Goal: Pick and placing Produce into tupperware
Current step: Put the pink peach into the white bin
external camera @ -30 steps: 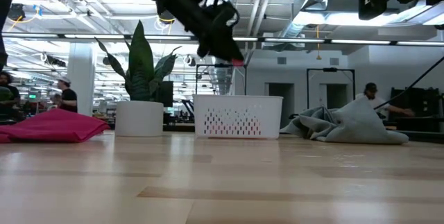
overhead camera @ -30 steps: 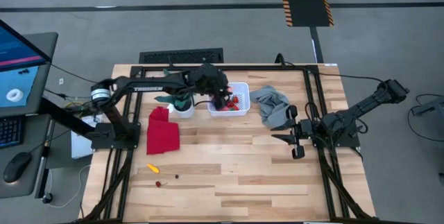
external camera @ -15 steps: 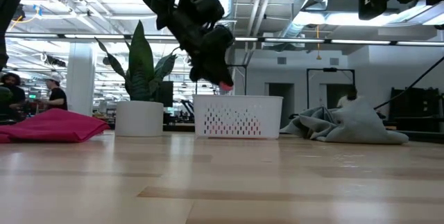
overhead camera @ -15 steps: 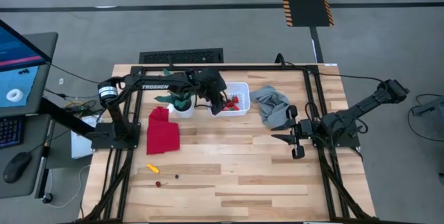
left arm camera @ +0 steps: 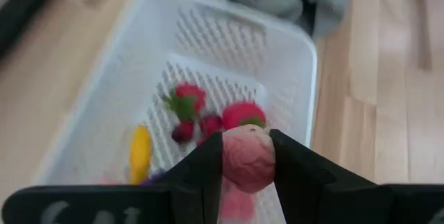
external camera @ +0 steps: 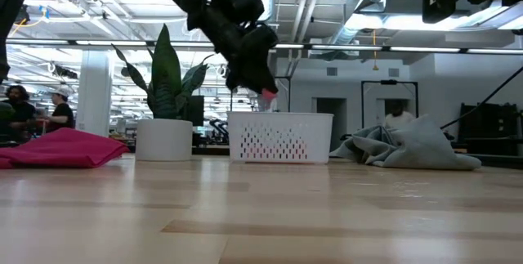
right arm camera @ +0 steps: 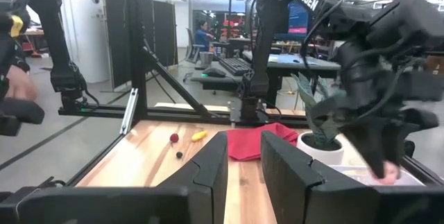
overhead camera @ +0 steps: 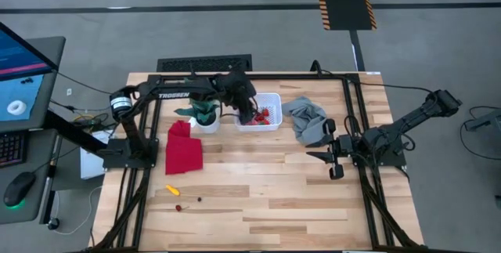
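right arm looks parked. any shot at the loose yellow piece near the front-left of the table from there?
Probably not as it sits. The right claw rests at the table's right side; the small yellow produce piece lies far across the bare wooden tabletop. Nothing blocks the path.

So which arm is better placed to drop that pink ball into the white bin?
The left. Its tool already grips the pink ball right above the white bin. The right tool waits far off, holding nothing.

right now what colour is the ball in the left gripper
Pink; the ball shows best in the left wrist view, clamped by the left gripper.
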